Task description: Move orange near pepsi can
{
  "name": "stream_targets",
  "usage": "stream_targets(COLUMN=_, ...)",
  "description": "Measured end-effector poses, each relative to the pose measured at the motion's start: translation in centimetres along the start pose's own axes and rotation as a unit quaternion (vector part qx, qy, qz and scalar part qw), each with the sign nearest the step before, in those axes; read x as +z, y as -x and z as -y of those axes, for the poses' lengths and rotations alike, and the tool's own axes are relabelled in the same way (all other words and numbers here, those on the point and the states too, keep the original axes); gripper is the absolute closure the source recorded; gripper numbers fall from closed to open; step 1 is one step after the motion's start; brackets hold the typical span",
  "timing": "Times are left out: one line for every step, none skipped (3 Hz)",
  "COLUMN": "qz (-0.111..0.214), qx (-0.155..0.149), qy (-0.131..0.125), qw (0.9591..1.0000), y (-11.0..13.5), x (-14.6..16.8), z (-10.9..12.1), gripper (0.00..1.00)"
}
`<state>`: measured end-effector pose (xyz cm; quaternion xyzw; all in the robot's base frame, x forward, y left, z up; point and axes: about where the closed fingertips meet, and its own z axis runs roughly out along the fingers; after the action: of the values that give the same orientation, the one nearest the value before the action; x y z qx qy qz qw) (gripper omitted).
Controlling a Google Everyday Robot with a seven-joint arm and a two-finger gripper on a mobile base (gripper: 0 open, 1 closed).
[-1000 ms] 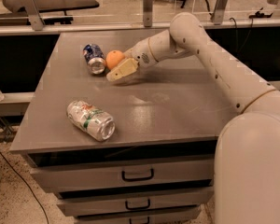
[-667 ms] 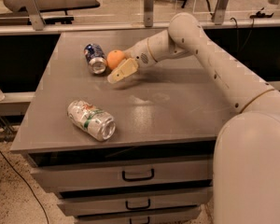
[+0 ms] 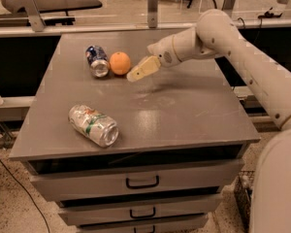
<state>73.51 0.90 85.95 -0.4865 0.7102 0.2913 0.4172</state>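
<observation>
The orange (image 3: 120, 63) rests on the grey table (image 3: 184, 110) at the back left. It sits right beside the pepsi can (image 3: 97, 60), a dark blue can lying on its side with its silver top facing front. My gripper (image 3: 137, 72) hovers just right of the orange, a small gap away, pointing left and down. It is open and holds nothing. The white arm (image 3: 218, 33) reaches in from the right.
A silver-white can with green markings (image 3: 93, 125) lies on its side at the table's front left. Drawers (image 3: 143, 182) are below the tabletop. A railing and a bench run behind the table.
My gripper has drawn back to the right and slightly up, away from the orange. The orange stays on the table beside the pepsi can.
</observation>
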Motion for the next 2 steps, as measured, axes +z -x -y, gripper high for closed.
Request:
stream_targets(qz=0.036, qx=-0.003, qy=-0.064, qw=0.9973, y=1.3, x=-6.6, z=1.5, gripper=0.00)
stream_targets(qz=0.090, qx=-0.003, qy=-0.127, qw=0.9878, y=2.7, x=-13.5, z=3.0, gripper=0.00)
